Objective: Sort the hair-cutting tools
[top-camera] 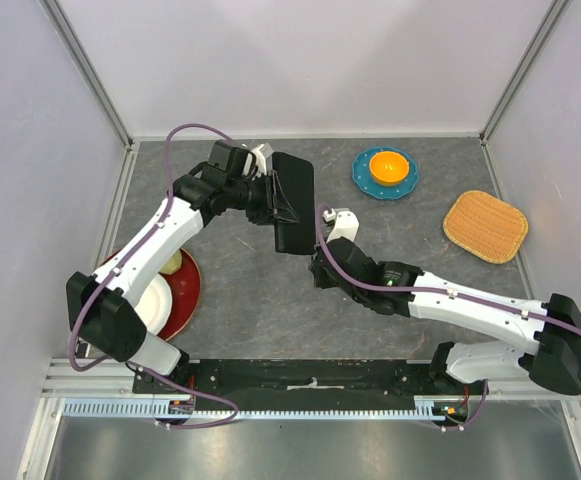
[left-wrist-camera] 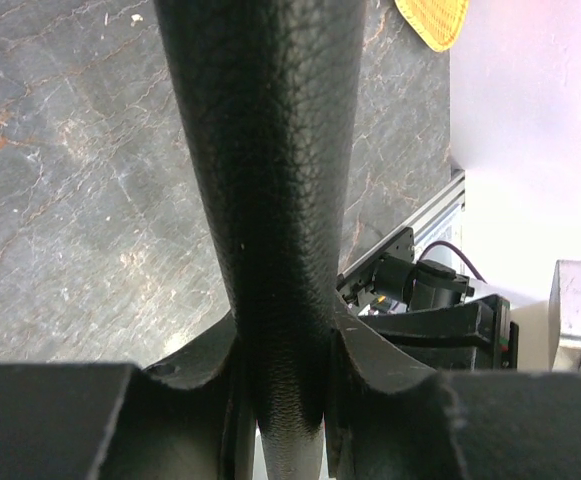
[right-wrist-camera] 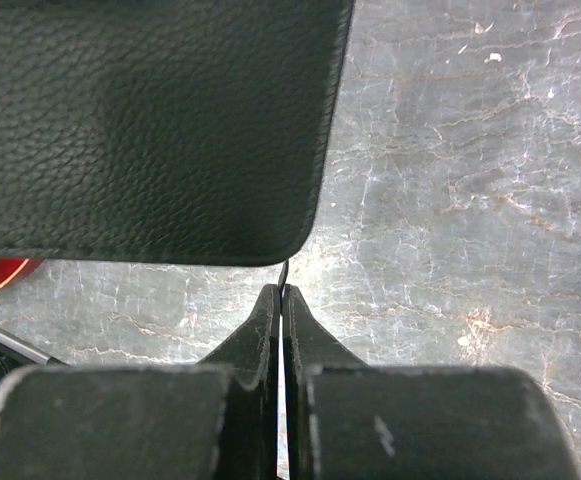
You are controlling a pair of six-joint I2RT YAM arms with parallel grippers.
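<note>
Looking down on a grey marbled table (top-camera: 240, 300), with two white-and-black arms reaching in from 6 o'clock. Shows the left gripper (top-camera: 273, 203) up toward 12 o'clock, clamped firmly on the 9 o'clock long edge of a black, leather-grained folding case (top-camera: 296, 190). Confirms that grip from the left wrist, with fingers (left-wrist-camera: 195, 375) pressed against both faces of the case, seen edge-on as a thick dark ridge running to 12 o'clock of that view. Places the right gripper (top-camera: 318, 262) just beside the case's 6 o'clock end, near its 5 o'clock corner. Shows, from the right wrist, those fingers (right-wrist-camera: 260, 330) drawn together to a hairline gap, with the case's rounded corner just beyond the tips at 12 o'clock. Reveals a thin dark sliver poking out at the tips, too slight to name; cannot tell whether anything is held there. Gives no sight of the scissors or combs in any view, so cannot tell where they lie. Also shows a red plate (top-camera: 188, 290) with a white dish (top-camera: 155, 300) at 8 o'clock, partly under the left arm, a blue plate (top-camera: 408, 186) carrying an orange bowl (top-camera: 388, 165) at 1 o'clock, and a woven yellow mat (top-camera: 485, 226) at 2 o'clock.
</note>
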